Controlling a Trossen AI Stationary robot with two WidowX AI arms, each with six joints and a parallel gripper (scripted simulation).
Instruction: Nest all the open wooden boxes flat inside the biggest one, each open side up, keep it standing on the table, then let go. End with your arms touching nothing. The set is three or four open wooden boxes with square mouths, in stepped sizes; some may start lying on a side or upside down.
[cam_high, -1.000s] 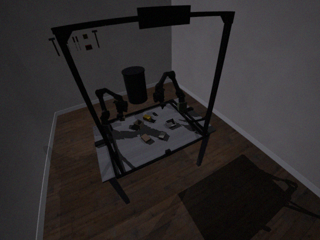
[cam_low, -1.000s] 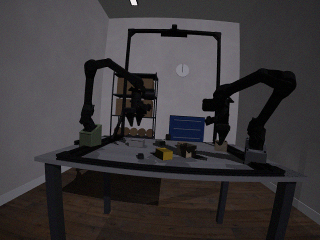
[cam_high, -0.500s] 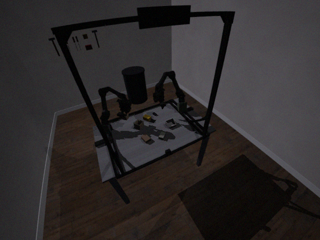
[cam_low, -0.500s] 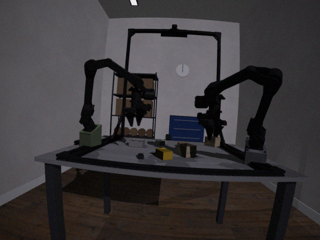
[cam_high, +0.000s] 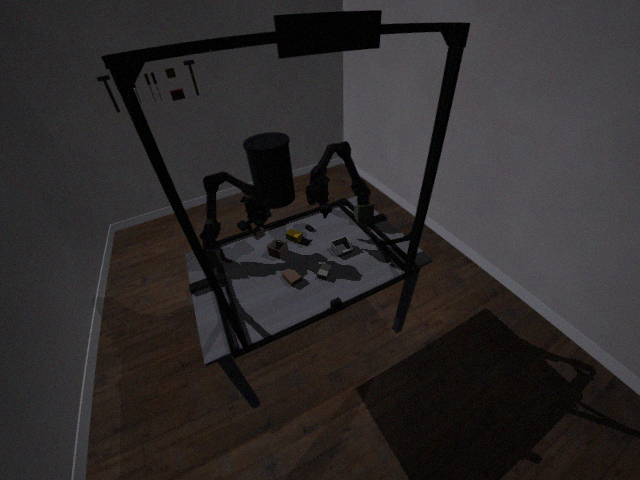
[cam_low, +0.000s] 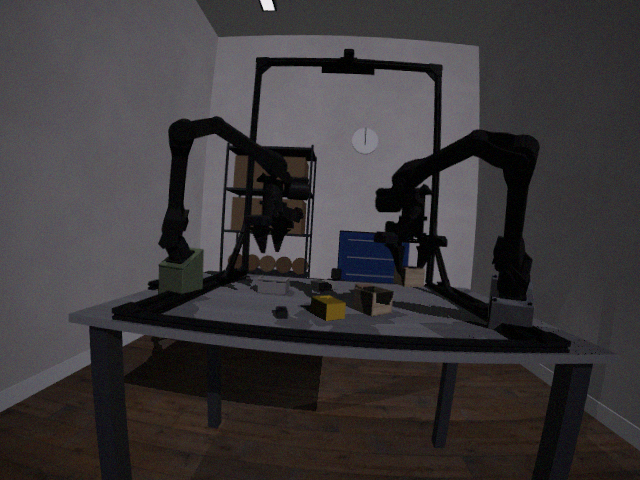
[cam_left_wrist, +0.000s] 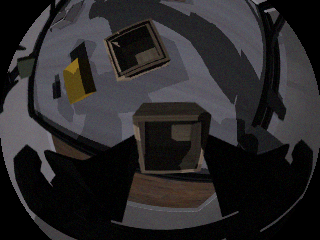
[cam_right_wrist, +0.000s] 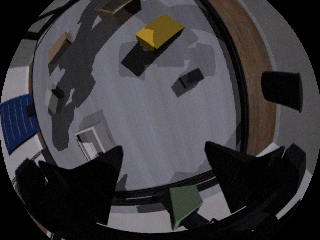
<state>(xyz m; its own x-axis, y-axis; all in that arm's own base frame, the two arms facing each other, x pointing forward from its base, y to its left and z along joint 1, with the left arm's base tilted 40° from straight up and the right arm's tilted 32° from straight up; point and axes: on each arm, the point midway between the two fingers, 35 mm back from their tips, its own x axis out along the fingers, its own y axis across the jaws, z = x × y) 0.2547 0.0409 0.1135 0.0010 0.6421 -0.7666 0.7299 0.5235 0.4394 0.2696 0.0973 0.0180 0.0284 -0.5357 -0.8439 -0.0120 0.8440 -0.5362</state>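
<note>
Dim room, grey walls, low light over a pale grey tabletop (cam_high: 268, 310) (cam_low: 439, 328) (cam_right_wrist: 150, 110) with long arm shadows across it. Held wooden box (cam_high: 258, 234) (cam_low: 413, 276) (cam_left_wrist: 172, 111): clamped in my left pincer (cam_high: 252, 227) (cam_low: 410, 264) (cam_left_wrist: 171, 138), up off the table, square mouth facing the wrist camera. Other wooden box (cam_high: 277, 249) (cam_low: 373, 300) (cam_left_wrist: 145, 71) (cam_right_wrist: 120, 12): on table, mouth up, apart from the held one; doubled rim, contents too dark to name. Yellow block (cam_high: 294, 235) (cam_low: 329, 308) (cam_left_wrist: 76, 82) (cam_right_wrist: 160, 31) near it, small dark block (cam_high: 310, 227) (cam_low: 280, 311) (cam_left_wrist: 56, 87) (cam_right_wrist: 192, 77) past that. Pale open tray (cam_high: 342, 252) (cam_low: 272, 286) (cam_right_wrist: 90, 133), tan block (cam_high: 292, 276) (cam_right_wrist: 60, 47) and greyish block (cam_high: 324, 270) (cam_right_wrist: 54, 101) spread around. My right pincer (cam_high: 324, 211) (cam_low: 269, 250) (cam_right_wrist: 164, 148): fingers apart, nothing between, above table. Background: wood floor (cam_high: 289, 387) (cam_low: 387, 403), wall clock (cam_low: 364, 140), blue cabinet (cam_low: 367, 258) (cam_right_wrist: 17, 120)

The left tool (cam_high: 251, 227) (cam_low: 409, 267) (cam_left_wrist: 171, 138) has carried its small wooden box (cam_high: 258, 234) (cam_low: 413, 277) (cam_left_wrist: 170, 111) higher and nearer the brown open box (cam_high: 276, 252) (cam_low: 381, 308) (cam_left_wrist: 162, 51) (cam_right_wrist: 121, 15)
</note>
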